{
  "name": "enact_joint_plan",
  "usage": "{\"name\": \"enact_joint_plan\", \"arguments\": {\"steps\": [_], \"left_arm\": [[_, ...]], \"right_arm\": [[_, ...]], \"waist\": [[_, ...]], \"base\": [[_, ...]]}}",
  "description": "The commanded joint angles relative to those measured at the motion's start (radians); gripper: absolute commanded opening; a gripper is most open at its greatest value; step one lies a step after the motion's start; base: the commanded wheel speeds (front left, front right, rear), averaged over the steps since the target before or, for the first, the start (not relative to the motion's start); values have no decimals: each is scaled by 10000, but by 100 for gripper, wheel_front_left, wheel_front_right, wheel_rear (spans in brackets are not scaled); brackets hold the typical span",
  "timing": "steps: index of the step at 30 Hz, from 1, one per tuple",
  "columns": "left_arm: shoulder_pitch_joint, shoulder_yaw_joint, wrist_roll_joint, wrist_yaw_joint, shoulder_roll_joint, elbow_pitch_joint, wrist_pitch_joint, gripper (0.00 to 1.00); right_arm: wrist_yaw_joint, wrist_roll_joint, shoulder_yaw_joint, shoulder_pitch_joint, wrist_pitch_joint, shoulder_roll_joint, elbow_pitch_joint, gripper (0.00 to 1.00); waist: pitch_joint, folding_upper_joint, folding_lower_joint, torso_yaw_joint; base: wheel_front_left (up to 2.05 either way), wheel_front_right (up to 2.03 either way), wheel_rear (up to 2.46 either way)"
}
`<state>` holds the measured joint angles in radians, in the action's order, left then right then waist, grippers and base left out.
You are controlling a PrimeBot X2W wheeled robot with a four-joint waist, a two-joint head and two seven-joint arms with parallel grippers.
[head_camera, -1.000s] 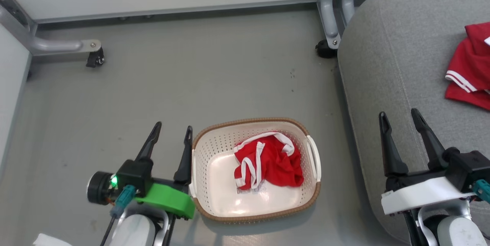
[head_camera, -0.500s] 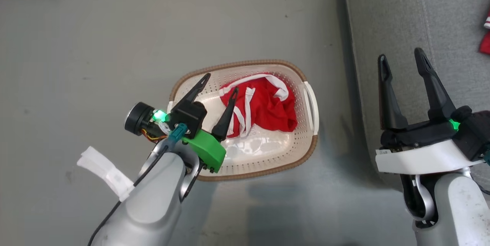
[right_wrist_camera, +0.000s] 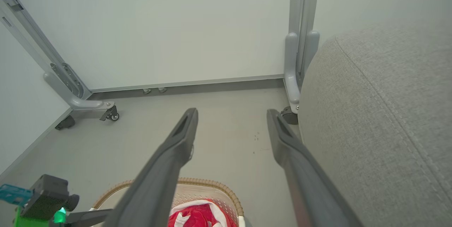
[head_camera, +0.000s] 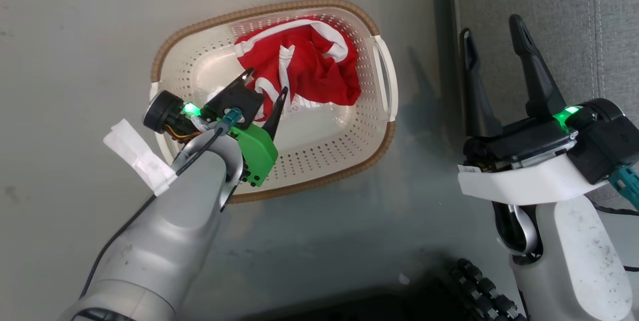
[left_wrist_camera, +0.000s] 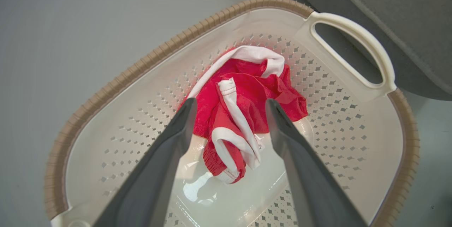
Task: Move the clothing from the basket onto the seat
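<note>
1. The basket (head_camera: pixel 319 154) stands on the grey floor (head_camera: pixel 100 21). Its white handle (head_camera: pixel 387 79) faces the rounded edge of the seat (head_camera: pixel 569 1), with a narrow strip of floor between them.
2. On the other sides of the basket you have open floor.
3. Your left gripper (head_camera: pixel 265 81) is lowered into the mouth of the basket, inside the brown rim (head_camera: pixel 299 3). Its fingers are apart, one at each side of the near fold of the red garment (head_camera: pixel 309 74). I cannot tell whether the tips touch the cloth.
4. The red garment, with white trim, lies crumpled on the basket bottom toward the handle side. The glossy bottom near your left gripper is bare.
5. Your right gripper (head_camera: pixel 491 26) hangs over the edge of the seat, fingers wide apart, with nothing between them.
6. The seat is grey fabric with a stitched seam.
7. In the right wrist view, pale wall panels (right_wrist_camera: pixel 176 25) close the room behind. A metal post (right_wrist_camera: pixel 300 25) stands just beside the far corner of the seat, and a castor foot (right_wrist_camera: pixel 112 115) is at the left.
</note>
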<state>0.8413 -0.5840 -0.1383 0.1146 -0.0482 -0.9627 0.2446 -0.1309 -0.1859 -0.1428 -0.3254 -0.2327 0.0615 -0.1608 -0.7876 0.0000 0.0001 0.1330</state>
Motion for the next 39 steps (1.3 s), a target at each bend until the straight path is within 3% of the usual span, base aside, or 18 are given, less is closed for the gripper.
{"name": "enact_joint_plan", "arguments": {"steps": [1,12,22,23,24,39], "left_arm": [[405,25,3,-40,-118,-266,-38,100],[1605,224,-186,-339,-652,-2201,-432,100],[2154,565,-637,-695,-937,-2899,-873,100],[2207,564,-660,-683,-951,-2917,-894,84],[2270,551,-670,-644,-969,-2922,-858,0],[1793,444,-979,-432,-593,-3120,-400,0]], "right_arm": [[3,-105,-88,-246,-107,-50,104,100],[5,-514,-620,-791,-341,-105,771,100],[5,-959,-837,-989,-336,-112,650,100],[5,-972,-852,-1009,-336,-112,658,100],[3,-1000,-877,-1039,-337,-111,674,100],[5,-868,-893,-959,-331,-107,1073,100]], "waist": [[-1323,0,-1,1007],[-2220,0,-1,1763],[-2602,0,-1,2004],[-2617,0,-1,2014],[-2632,0,-1,2024],[-1748,0,-1,1595]], "base": [[0,0,0],[0,0,0],[0,0,0],[0,0,0],[0,0,0],[0,0,0]]}}
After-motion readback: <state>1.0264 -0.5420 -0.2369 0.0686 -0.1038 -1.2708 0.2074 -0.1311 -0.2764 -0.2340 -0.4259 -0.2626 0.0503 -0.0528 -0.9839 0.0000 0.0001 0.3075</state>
